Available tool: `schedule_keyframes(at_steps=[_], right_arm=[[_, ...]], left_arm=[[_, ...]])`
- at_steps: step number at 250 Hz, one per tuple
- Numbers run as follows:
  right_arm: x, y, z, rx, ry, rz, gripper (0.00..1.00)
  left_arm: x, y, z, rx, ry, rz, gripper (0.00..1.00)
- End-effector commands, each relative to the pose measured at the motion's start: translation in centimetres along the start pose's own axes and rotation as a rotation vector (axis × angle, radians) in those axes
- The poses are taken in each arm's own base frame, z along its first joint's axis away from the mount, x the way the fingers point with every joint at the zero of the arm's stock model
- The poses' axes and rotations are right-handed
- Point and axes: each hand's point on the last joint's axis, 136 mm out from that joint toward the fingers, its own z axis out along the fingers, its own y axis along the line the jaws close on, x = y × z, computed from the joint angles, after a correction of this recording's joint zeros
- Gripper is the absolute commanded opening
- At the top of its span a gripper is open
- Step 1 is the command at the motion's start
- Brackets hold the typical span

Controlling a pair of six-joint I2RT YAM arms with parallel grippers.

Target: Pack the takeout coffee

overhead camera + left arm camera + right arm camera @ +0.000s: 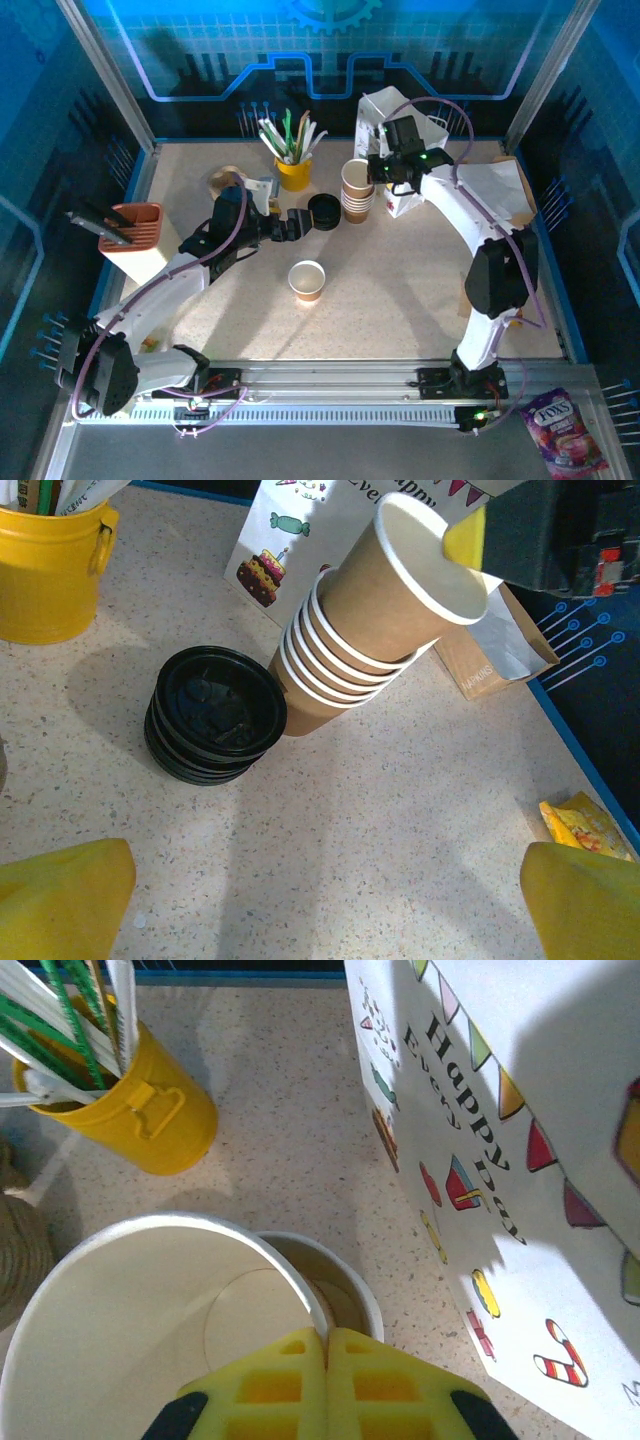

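1. The cup [307, 280] is standing upright and lidless in the middle of the table [420, 300], well apart from everything else. I am taking it for one of the two coffees.
2. Beyond it, the left gripper [322, 890] is hovering with its jaws spread wide, holding nothing and facing the lids [215, 712].
3. The lids are sitting piled just left of the stack [320, 670] of spare cups, towards the far edge.
4. The top cup [395, 590] is sitting tilted, partly drawn out of the stack.
5. The right gripper [326, 1345] is pinching that top cup's rim, its jaws closed on the wall. This is likely becoming the second coffee.
6. The bag [520, 1110] is standing at the far edge, just right of the stack. I cannot tell what is inside it.
7. Packing is looking barely begun. Neither cup is wearing a lid, so capping both and bagging them is remaining.
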Motion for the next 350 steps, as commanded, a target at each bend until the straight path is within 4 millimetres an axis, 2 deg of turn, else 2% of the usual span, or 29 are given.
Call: schedule_keyframes(at_steps=[1, 47, 77, 106, 138, 183, 238, 270, 286, 291, 350], right_arm=[[-2.9, 1.1, -4.7, -0.067, -0.089, 0.021, 0.03], [-3.6, 2.0, -8.4, -0.097, -0.136, 0.000, 0.03], [-2.6, 2.3, -10.5, -0.100, -0.136, -0.033, 0.03], [-0.1, 1.7, -11.9, -0.080, -0.106, -0.060, 0.03], [4.5, 0.6, -12.5, -0.048, -0.038, -0.082, 0.03], [11.5, 0.1, -12.0, -0.017, 0.065, -0.144, 0.04], [17.8, 0.8, -9.3, -0.022, 0.143, -0.183, 0.04], [20.2, 0.9, -7.8, -0.024, 0.173, -0.183, 0.04], [20.5, 1.0, -7.5, -0.031, 0.172, -0.179, 0.04], [21.5, 0.8, -7.1, -0.027, 0.192, -0.180, 0.04], [23.4, 0.5, -5.3, -0.025, 0.201, -0.179, 0.06]], left_arm=[[-0.1, -0.4, 0.1, 0.015, -0.015, 0.022, 1.00], [-0.2, -0.6, 0.4, 0.028, -0.011, 0.016, 1.00], [-0.2, -0.6, 0.3, 0.028, -0.008, 0.018, 1.00], [0.3, -0.4, 0.2, 0.017, 0.003, 0.026, 1.00], [0.9, 0.2, 0.0, -0.003, 0.012, 0.034, 1.00], [1.7, 0.7, -0.1, -0.016, 0.015, 0.031, 1.00], [2.7, 1.3, -0.1, -0.024, 0.027, 0.012, 1.00], [3.1, 1.4, -0.3, -0.026, 0.032, 0.005, 1.00], [3.2, 1.5, -0.4, -0.028, 0.031, 0.003, 1.00], [3.3, 1.5, -0.5, -0.029, 0.031, 0.003, 1.00], [3.4, 1.5, -0.6, -0.029, 0.029, -0.003, 1.00]])
